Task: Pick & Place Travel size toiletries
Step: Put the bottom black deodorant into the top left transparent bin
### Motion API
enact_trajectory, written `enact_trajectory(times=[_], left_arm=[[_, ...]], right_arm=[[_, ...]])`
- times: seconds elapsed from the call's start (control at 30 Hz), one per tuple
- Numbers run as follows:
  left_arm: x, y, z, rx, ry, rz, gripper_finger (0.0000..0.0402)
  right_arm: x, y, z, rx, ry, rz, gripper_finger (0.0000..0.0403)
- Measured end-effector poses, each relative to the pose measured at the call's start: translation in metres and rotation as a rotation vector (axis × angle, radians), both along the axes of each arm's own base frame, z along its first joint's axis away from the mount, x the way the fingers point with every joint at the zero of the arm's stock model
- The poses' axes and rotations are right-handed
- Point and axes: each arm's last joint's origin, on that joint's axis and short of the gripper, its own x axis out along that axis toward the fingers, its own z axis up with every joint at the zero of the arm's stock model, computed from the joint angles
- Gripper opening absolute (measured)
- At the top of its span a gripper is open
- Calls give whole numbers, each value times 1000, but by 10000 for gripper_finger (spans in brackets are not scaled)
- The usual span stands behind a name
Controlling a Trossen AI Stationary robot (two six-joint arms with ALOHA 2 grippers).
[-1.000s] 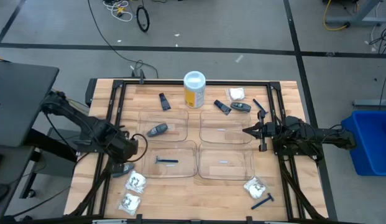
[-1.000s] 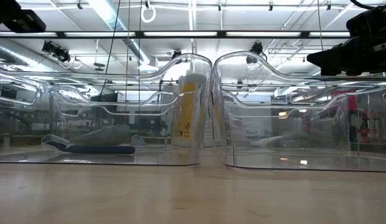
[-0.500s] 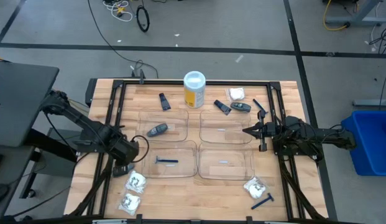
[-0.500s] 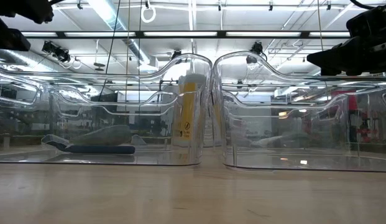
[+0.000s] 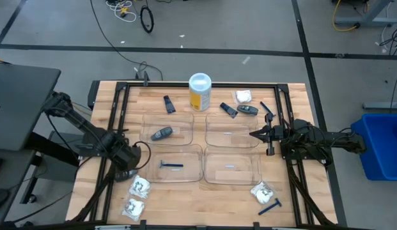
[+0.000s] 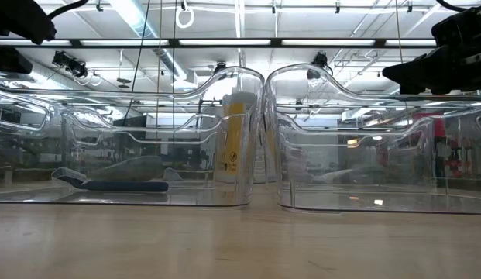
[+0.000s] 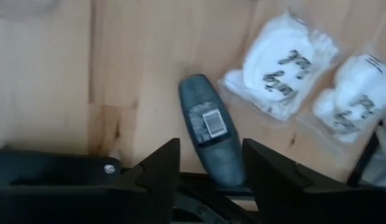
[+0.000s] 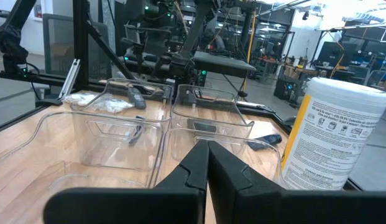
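A grey oval stick (image 7: 208, 127) lies flat on the wood near the table's left front, beside two white crinkly packets (image 7: 283, 65) (image 7: 351, 93). My left gripper (image 7: 211, 144) (image 5: 126, 170) points down over the stick and is open. One finger stands on each side of the stick's near end, and no touch shows. Another grey stick (image 5: 162, 133) lies in the far left tray, and a blue razor (image 5: 171, 165) lies in the near left tray. My right gripper (image 5: 252, 134) (image 8: 208, 152) is shut and level above the right trays, holding nothing.
Four clear trays (image 5: 204, 148) fill the table's middle. Behind them stand a yellow canister (image 5: 199, 91), two dark blue tubes (image 5: 169, 104) (image 5: 228, 110), a grey stick (image 5: 247, 110), a packet (image 5: 243, 96) and a razor (image 5: 266, 107). At the front right lie a packet (image 5: 262, 190) and a razor (image 5: 270, 207).
My left gripper has sunk toward the grey stick on the table, shifting slightly toward the left edge and rolling a little. The stick and the packets have stayed where they lay.
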Motion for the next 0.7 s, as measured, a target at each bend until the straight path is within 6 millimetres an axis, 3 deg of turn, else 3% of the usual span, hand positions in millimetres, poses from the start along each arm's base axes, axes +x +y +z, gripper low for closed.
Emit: enact_trajectory(times=[0.37, 0.7], left_arm=[[-4, -1, 0, 18, 34, 77, 283], [-8, -1, -10, -26, 116, 179, 300]], right_arm=[[0, 0, 0, 0, -1, 0, 12], [0, 0, 0, 0, 0, -1, 12]])
